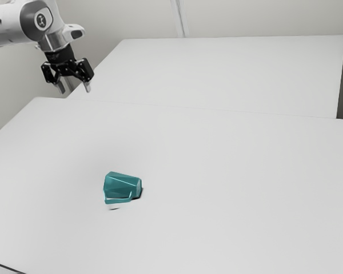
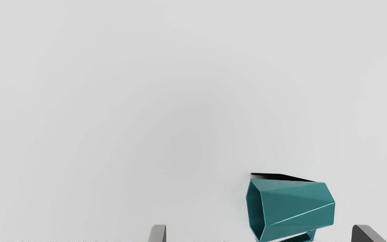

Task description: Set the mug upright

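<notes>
mug (image 1: 121, 186) on its side on the white table (image 1: 234, 188), pale wall (image 1: 263, 16) behind.

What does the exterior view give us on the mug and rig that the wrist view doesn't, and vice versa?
Exterior view: the arm, the gripper raised well away from the mug, the mug's base toward the exterior view's right, a second white surface and the wall behind.

Wrist view: at a slant into the mug's open mouth, plus a dark shadow along the side opposite its handle.

Both: teal faceted mug lying on its side on the white table, handle in sight, gripper fingers apart.
</notes>
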Available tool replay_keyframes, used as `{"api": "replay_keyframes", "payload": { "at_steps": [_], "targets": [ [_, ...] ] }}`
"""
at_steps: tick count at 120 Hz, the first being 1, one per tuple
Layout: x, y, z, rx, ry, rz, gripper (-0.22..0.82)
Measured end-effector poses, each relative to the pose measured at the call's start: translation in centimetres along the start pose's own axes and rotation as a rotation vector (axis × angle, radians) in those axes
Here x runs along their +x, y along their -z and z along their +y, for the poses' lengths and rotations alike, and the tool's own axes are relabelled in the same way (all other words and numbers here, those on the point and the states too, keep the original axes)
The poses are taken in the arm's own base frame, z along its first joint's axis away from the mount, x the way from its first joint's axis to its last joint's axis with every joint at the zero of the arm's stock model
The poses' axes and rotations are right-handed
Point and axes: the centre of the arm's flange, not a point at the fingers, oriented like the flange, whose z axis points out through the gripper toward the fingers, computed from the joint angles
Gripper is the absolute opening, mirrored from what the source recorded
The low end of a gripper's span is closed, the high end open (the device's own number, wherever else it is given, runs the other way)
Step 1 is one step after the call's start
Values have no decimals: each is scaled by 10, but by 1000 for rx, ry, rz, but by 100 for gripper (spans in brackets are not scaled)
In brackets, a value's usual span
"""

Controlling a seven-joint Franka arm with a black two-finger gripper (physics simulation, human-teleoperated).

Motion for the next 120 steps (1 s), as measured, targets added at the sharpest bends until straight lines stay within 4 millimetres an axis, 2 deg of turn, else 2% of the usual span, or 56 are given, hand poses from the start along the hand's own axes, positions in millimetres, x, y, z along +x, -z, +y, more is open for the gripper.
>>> {"api": "replay_keyframes", "payload": {
  "at_steps": [13, 28, 44, 59, 70, 84, 120],
  "targets": [
    [-7, -7, -4, -1, 3, -12, 60],
    [-8, -28, -12, -5, 9, -23, 60],
    [-20, -87, -48, -113, 66, -66, 60],
    [-39, -150, -88, -330, 170, -60, 60],
    [-51, -187, -105, -478, 236, -28, 60],
    [-64, -218, -119, -600, 281, 36, 60],
    [-89, -276, -122, -672, 154, 187, 60]
  ]
}}
